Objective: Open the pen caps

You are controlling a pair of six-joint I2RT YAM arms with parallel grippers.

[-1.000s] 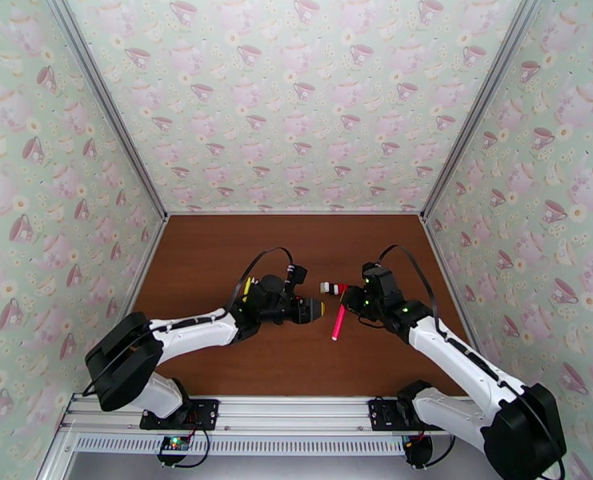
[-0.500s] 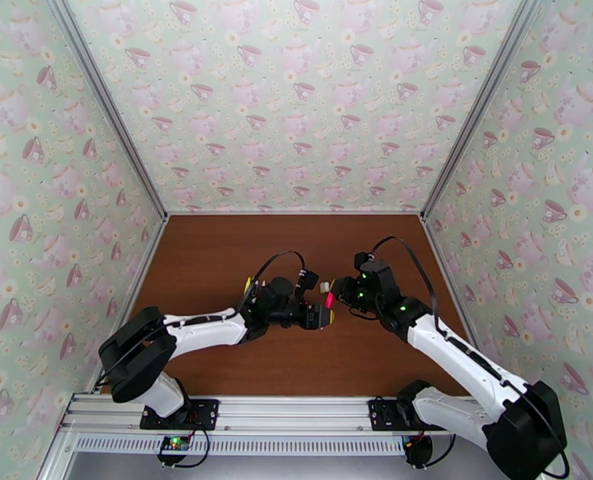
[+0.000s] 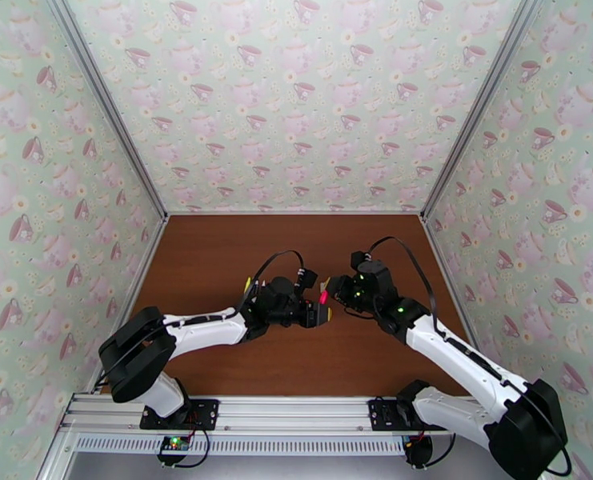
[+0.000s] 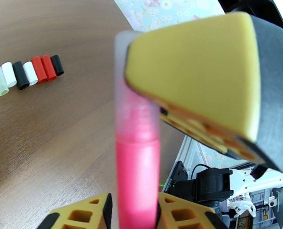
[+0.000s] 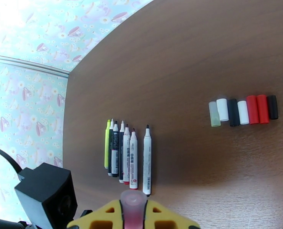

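Left arm [image 3: 200, 328] reaches right and right arm [image 3: 448, 354] reaches left, both stretched forward from their bases. Left gripper [image 3: 323, 312] and right gripper [image 3: 334, 290] sit tip to tip, nearly touching. Right wrist view: right fingers [image 5: 107, 216] clamped on the pink pen [image 4: 136, 168], which sticks out ahead of them. Left wrist view: left fingers [image 4: 91, 214] open on either side of the same pen's barrel.

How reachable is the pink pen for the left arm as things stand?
Yes, it seems: the pen, clamped in the right fingers, lies between the left fingers, with nothing blocking them.
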